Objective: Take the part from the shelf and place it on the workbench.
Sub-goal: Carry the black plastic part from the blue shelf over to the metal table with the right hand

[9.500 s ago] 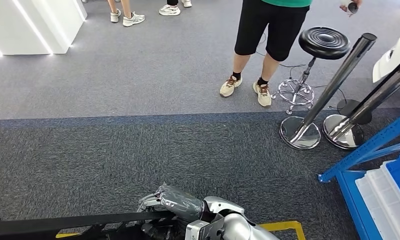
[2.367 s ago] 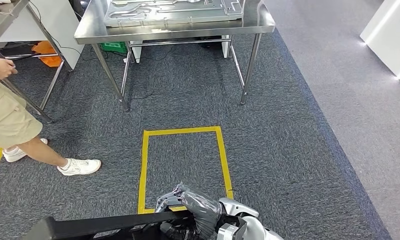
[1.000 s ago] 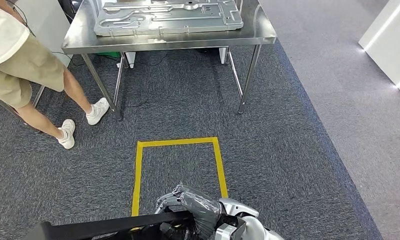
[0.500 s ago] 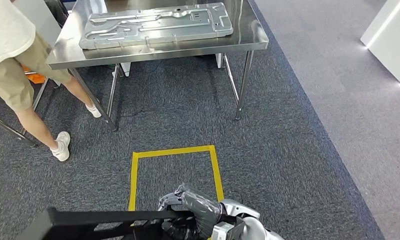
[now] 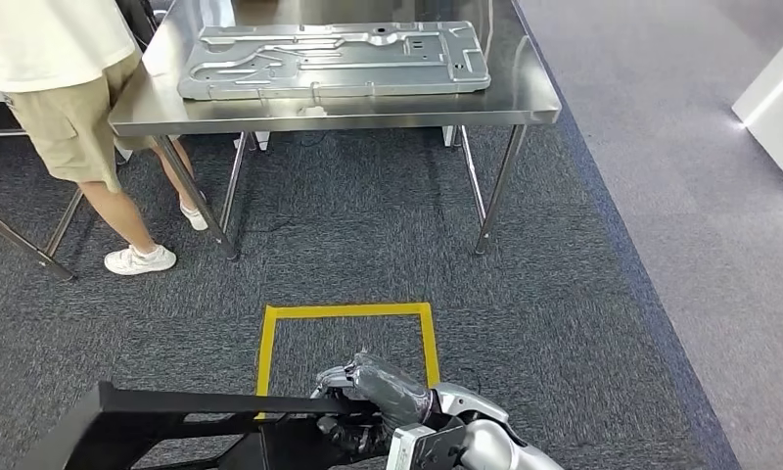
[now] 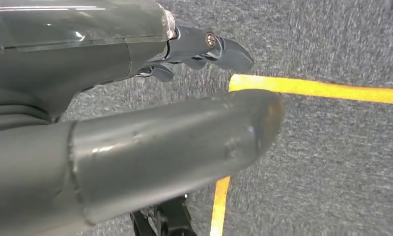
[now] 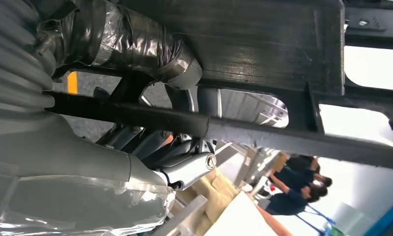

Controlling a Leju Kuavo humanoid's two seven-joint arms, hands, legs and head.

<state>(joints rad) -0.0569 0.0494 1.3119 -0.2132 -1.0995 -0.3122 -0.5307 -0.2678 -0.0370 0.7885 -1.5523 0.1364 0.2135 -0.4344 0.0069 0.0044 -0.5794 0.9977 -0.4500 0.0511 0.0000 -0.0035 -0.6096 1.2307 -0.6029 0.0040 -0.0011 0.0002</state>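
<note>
No legible writing is seen. The black flat frame part (image 5: 172,416) is gripped by the right hand (image 5: 373,397) (left hand (image 6: 135,123) state unclear), short of the steel workbench (image 5: 534,103); open carpet (image 5: 368,245) lies between.

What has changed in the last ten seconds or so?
The robot turned from the open floor and stool to face the workbench, then stepped closer. A person walked up beside it. The right hand grips the black part throughout; the metal panel lies unmoved on the workbench.
</note>
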